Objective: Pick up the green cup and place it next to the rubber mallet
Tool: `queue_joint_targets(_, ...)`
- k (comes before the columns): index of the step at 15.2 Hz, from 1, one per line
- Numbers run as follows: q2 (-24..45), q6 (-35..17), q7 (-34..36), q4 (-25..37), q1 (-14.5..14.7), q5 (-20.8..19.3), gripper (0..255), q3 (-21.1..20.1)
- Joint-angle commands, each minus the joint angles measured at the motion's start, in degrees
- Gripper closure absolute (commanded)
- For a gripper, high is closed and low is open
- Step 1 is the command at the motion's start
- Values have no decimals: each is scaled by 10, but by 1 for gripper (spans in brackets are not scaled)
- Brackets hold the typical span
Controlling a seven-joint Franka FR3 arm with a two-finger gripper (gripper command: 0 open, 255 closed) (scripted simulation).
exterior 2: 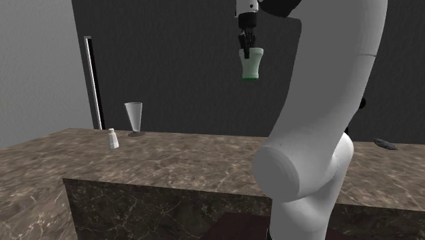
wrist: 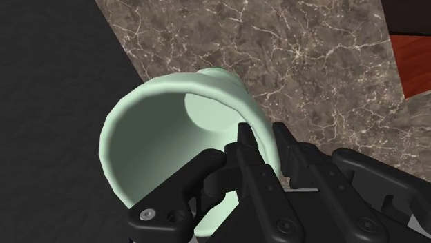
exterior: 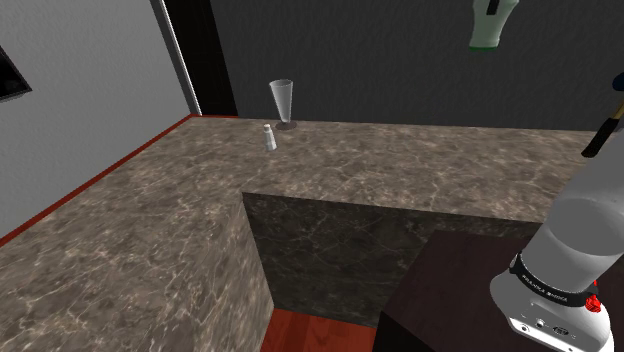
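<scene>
The pale green cup (exterior 2: 252, 65) hangs high above the marble counter (exterior 2: 204, 160), and my gripper (exterior 2: 246, 46) is shut on its rim from above. In the wrist view one finger sits inside the cup (wrist: 166, 124) and the other outside, so the gripper (wrist: 262, 139) clasps the wall between them. In the shoulder view the cup (exterior: 490, 27) is at the top edge. A dark handle with a tan end (exterior: 600, 133), apparently the mallet, sticks out from behind my arm at the shoulder view's right. A dark object (exterior 2: 385, 144) lies on the counter at the second exterior view's right.
A tall clear cone-shaped glass (exterior: 282, 101) and a small white shaker (exterior: 269, 137) stand near the counter's far corner by the dark wall. The counter is L-shaped around a recess with red floor (exterior: 320, 335). My stand (exterior: 450, 300) fills part of the recess.
</scene>
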State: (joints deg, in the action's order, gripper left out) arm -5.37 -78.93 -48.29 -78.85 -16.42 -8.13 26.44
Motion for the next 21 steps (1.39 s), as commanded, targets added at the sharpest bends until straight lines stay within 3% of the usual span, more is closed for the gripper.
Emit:
queue_joint_targets(1,-27,-8,-16,-30,-7,-12,255,7)
queue_joint_targets(11,-99,-18,-128,-86,-53,-49,255,70)
queue_joint_targets(21,-103,-23,-271,-67,-91,-57,255,173)
